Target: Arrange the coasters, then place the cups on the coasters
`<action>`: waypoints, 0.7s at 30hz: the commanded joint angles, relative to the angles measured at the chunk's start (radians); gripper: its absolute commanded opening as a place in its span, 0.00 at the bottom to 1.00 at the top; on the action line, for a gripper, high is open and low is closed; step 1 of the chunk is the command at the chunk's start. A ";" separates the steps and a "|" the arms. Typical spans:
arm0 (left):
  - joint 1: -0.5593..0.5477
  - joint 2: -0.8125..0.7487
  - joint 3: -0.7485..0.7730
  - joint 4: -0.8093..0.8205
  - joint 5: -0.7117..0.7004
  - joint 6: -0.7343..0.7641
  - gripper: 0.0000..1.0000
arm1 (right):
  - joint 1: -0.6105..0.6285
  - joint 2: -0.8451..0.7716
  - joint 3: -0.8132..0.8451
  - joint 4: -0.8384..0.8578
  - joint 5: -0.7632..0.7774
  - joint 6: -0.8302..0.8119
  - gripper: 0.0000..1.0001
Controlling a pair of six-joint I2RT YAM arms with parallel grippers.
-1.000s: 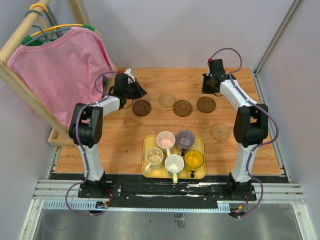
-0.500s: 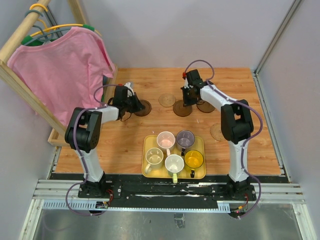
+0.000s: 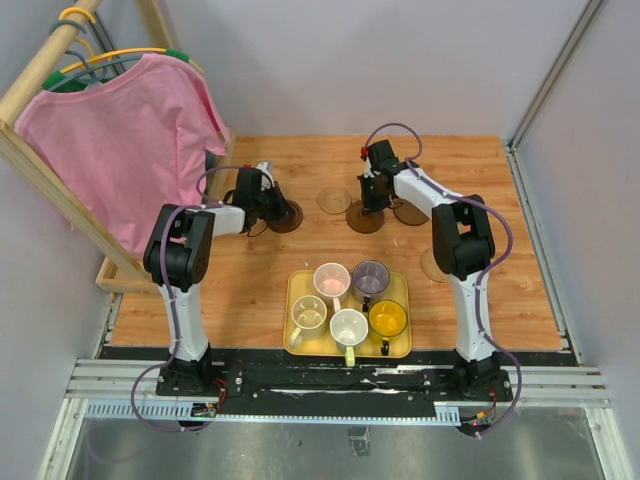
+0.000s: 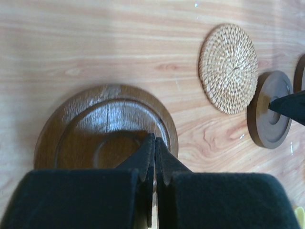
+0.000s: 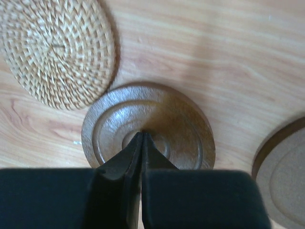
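1. Lowered since earlier, the left gripper (image 4: 155, 141), jaws pinched together, rests its tips on the left dark coaster (image 4: 107, 126). The right gripper (image 5: 142, 137), likewise closed, is at the centre of the middle dark coaster (image 5: 147, 126).
2. Woven coaster (image 3: 334, 200) lies close between them.
3. Cups (image 3: 349, 300) sit in the yellow tray (image 3: 292, 345).

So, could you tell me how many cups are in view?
5, all on the yellow tray: pink cup and grey-purple cup in the far row; cream cup, white-green cup and yellow cup in the near row. None appears hidden.
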 commanded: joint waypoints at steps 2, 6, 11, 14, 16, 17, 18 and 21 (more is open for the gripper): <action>-0.003 0.106 0.064 -0.050 0.012 0.015 0.00 | -0.005 0.079 0.093 -0.049 0.049 0.013 0.01; -0.003 0.147 0.118 -0.059 0.034 0.015 0.01 | -0.023 0.112 0.148 -0.066 0.091 0.033 0.01; -0.002 0.190 0.184 -0.065 0.065 0.015 0.01 | -0.043 0.128 0.195 -0.073 0.149 0.050 0.01; -0.003 0.195 0.206 -0.073 0.067 0.017 0.00 | -0.047 0.114 0.223 -0.082 0.164 0.046 0.01; -0.003 0.183 0.207 -0.065 0.066 0.018 0.01 | -0.047 0.093 0.229 -0.076 0.156 0.037 0.01; -0.003 0.176 0.208 -0.065 0.061 0.022 0.01 | -0.045 0.079 0.230 -0.071 0.153 0.026 0.01; -0.002 0.168 0.213 -0.066 0.053 0.027 0.01 | -0.044 0.069 0.233 -0.064 0.148 0.019 0.01; -0.001 0.153 0.229 -0.076 0.037 0.040 0.01 | -0.033 0.040 0.250 -0.053 0.113 -0.009 0.01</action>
